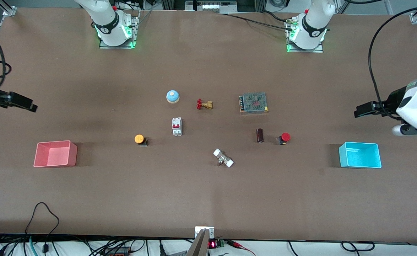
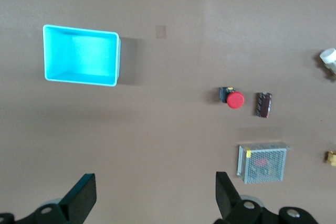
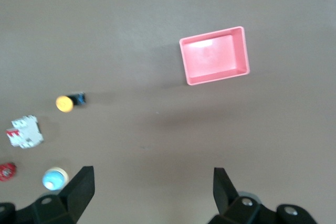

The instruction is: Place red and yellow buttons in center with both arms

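We see the left hand (image 1: 358, 111) released, fingers spread wide, over the tabletop (image 1: 208, 199) at the left arm's end, above the cyan bin (image 1: 360, 155). The right hand (image 1: 31, 106) is equally spread, over the right arm's end near the pink bin (image 1: 55, 154). The red button (image 1: 284, 138) lies beside a dark cylinder (image 1: 260, 135); the yellow button (image 1: 140, 139) lies near the white breaker (image 1: 177, 126).
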Robot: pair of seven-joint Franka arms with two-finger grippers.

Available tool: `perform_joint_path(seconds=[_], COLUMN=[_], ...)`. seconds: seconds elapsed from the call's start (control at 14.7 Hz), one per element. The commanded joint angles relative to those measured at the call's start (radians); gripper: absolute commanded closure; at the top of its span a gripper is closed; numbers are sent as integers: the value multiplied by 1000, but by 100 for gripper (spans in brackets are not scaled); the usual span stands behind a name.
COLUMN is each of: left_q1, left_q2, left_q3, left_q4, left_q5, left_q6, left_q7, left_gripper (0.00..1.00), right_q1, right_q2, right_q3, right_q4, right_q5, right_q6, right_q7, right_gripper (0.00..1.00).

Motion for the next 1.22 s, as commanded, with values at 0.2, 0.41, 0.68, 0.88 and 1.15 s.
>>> perform_joint_path(seconds=[0.2, 0.41, 0.68, 0.88, 1.15], left_q1=[34, 32, 20, -10, -12], left_q2=[-98, -150, -258, -354, -394], left_q3=[-30, -24, -14, 23, 25], left_q4=[-3, -23, -119, -202, -230], left_q5=[-11, -9, -1, 12, 29], left_q6=[-93, -96, -104, -104, -104], left_q7=[11, 11, 12, 18, 18], left_gripper=[0, 0, 0, 0, 0], right_q1=[4, 4, 4, 3, 3], right_q2=[-86, -106, -139, -165, -176], right_q3=[42, 42, 40, 40, 40], right_q4=[-97, -118, -151, -183, -186], right_q5=[-38, -39, -41, -53, -53], right_q6=[-5, 3, -8, 0, -6], right_q7=[-14, -31, -58, -58, -57], right_gripper=[0, 0, 0, 0, 0])
